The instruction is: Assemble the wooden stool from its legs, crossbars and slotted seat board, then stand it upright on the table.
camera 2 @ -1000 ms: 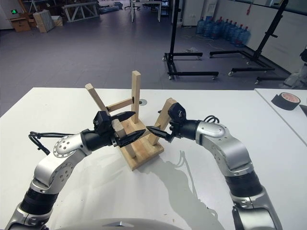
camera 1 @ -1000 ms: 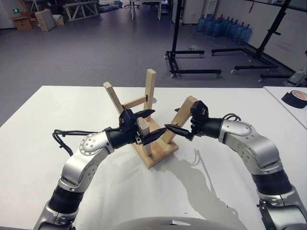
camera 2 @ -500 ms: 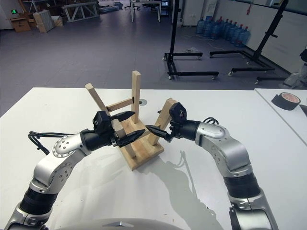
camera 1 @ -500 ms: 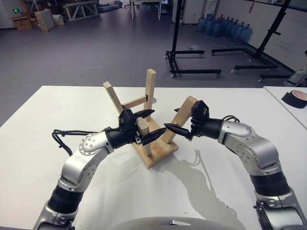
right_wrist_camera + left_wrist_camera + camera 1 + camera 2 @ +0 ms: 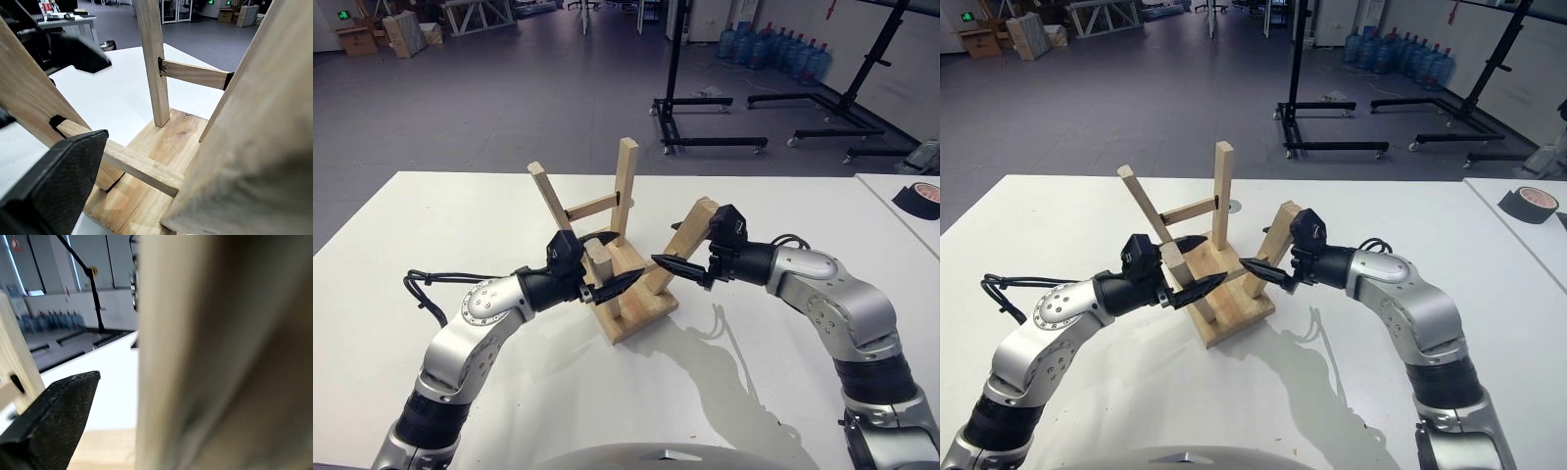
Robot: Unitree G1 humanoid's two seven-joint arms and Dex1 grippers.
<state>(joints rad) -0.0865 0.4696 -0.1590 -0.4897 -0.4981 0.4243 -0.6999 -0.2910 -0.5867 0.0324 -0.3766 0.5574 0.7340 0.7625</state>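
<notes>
The wooden stool (image 5: pixel 628 290) is upside down near the middle of the white table (image 5: pixel 421 215): its seat board (image 5: pixel 644 305) lies flat and the four legs point up, joined by crossbars (image 5: pixel 592 208). The left gripper (image 5: pixel 625 255) is at the near leg (image 5: pixel 599 266), its two fingers spread on both sides; one finger (image 5: pixel 54 416) is apart from the wood. The right gripper (image 5: pixel 666 264) is beside the slanted right leg (image 5: pixel 692 227), also unclenched, one finger (image 5: pixel 56 178) just beside a low crossbar (image 5: pixel 142 166).
</notes>
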